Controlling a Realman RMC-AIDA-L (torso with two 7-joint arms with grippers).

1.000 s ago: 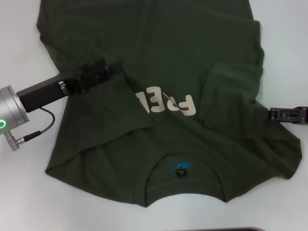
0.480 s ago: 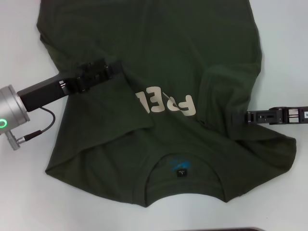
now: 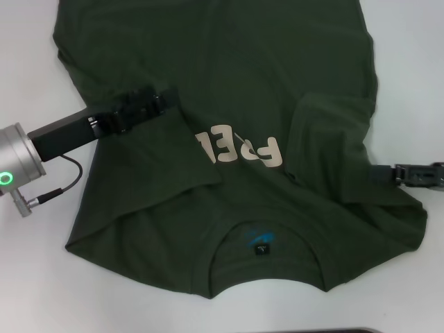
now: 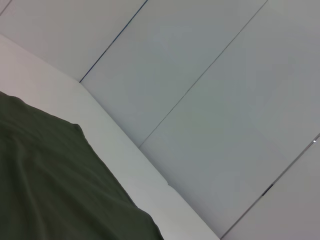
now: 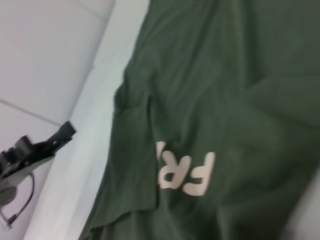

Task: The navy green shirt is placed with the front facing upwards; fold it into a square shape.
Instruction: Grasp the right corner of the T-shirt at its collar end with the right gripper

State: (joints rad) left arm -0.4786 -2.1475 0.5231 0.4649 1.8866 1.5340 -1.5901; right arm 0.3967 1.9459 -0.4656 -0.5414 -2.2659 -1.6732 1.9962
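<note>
A: What is shown in the head view?

B: The navy green shirt (image 3: 229, 159) is spread front-up on the white table (image 3: 41, 291), collar nearest the robot. Both sleeves are seen folded inward over the chest, so that part of the cream lettering (image 3: 239, 149) is covered. The left gripper (image 3: 163, 99) is held well above the cloth at the inner edge of the left fold. The right gripper (image 3: 381, 171) is found at the shirt's right edge, just beside the right fold. Whether either gripper is spread or pinched together cannot be told.

A: And the left wrist view?

B: Only a corner of the shirt, the table edge and a grey panelled wall (image 4: 210, 90) are seen. None of that arm's fingers are shown.

A: The right wrist view?

B: The lettering and the left fold are seen, with the left gripper (image 5: 65, 131) far off above the table. The right arm's own fingers are not shown.

A: Which step is judged to be in hand?

B: The side folds are judged to be nearly finished. A lengthwise fold is probably called for next, with the hem gripped at both sides and carried toward the collar.
</note>
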